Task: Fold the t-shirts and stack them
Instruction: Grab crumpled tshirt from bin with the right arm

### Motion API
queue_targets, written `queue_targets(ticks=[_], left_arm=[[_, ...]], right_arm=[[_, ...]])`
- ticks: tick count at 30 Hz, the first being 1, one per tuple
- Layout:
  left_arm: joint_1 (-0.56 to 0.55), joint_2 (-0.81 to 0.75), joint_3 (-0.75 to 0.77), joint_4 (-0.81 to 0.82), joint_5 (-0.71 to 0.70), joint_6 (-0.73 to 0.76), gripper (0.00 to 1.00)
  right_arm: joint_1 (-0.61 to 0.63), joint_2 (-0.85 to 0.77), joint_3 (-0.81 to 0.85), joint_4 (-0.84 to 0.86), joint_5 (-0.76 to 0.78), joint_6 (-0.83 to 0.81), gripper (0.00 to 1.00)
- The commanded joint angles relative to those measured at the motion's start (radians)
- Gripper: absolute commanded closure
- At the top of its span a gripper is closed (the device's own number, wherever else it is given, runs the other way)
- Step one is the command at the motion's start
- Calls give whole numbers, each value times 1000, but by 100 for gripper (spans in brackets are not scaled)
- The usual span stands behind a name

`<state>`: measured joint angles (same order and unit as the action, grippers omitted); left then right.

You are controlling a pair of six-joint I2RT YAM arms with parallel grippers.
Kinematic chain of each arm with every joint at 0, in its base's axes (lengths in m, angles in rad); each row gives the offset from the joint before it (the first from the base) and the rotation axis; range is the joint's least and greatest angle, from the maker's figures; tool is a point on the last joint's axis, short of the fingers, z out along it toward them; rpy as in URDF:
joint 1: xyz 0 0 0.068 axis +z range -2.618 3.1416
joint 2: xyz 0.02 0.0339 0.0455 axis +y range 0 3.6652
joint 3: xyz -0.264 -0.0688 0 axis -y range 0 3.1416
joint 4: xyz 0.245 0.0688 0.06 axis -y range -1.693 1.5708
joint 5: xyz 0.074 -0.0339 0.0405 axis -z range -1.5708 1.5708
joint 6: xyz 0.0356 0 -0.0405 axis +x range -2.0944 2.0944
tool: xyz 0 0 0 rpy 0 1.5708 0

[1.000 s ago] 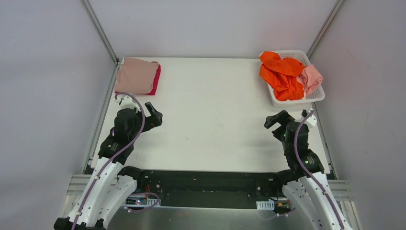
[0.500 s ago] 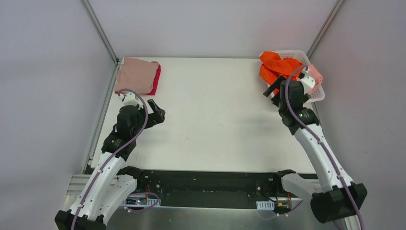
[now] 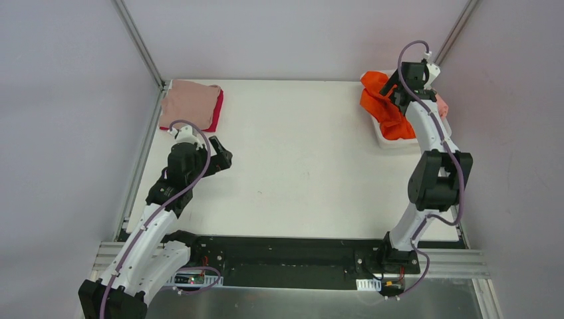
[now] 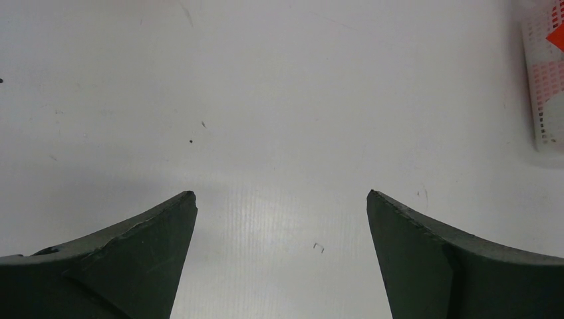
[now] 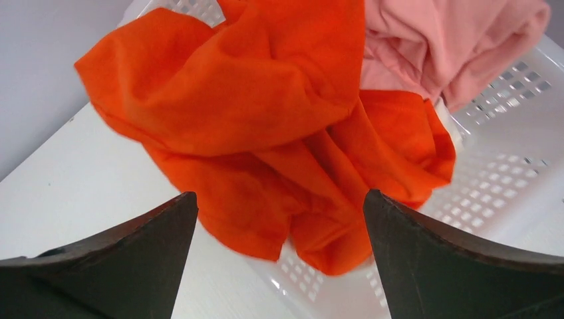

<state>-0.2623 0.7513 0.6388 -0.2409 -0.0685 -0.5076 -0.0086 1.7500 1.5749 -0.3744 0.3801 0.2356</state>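
A crumpled bright orange t-shirt (image 3: 386, 107) lies in the white basket (image 3: 394, 141) at the far right, spilling over its left rim. A salmon pink t-shirt (image 3: 441, 105) lies beside it. In the right wrist view the orange shirt (image 5: 266, 119) is just ahead of my open, empty right gripper (image 5: 279, 199), with the pink shirt (image 5: 452, 40) behind it. My right gripper (image 3: 395, 88) hovers over the basket. A folded dusty pink shirt (image 3: 189, 103) lies on a crimson one (image 3: 218, 114) at the far left. My left gripper (image 3: 223, 158) is open and empty over bare table (image 4: 279, 196). No white shirt shows.
The basket's lattice wall (image 5: 505, 173) shows to the right of the orange shirt and its corner appears in the left wrist view (image 4: 545, 86). Grey walls and metal frame posts (image 3: 140, 43) close in the white table (image 3: 299, 153).
My right arm has swung from the near right of the table up to above the basket, facing the orange shirt. My left arm has edged slightly forward.
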Motion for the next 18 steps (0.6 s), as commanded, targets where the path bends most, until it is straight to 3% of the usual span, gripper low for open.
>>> queue_targets(ticks=[1, 9, 13, 15, 18], left_arm=[[-5, 8, -6, 46, 8, 10, 1], [-5, 24, -4, 44, 4, 11, 1], [-4, 25, -7, 44, 3, 11, 1], [-5, 25, -8, 45, 3, 11, 1], [-5, 21, -7, 45, 3, 10, 1]], right_arm=[[-36, 126, 145, -13, -75, -18, 0], [-55, 336, 292, -1, -91, -21, 1], [-70, 382, 301, 25, -111, 1, 10], [-80, 386, 293, 40, -147, 24, 26], [-95, 370, 272, 69, -191, 55, 68]])
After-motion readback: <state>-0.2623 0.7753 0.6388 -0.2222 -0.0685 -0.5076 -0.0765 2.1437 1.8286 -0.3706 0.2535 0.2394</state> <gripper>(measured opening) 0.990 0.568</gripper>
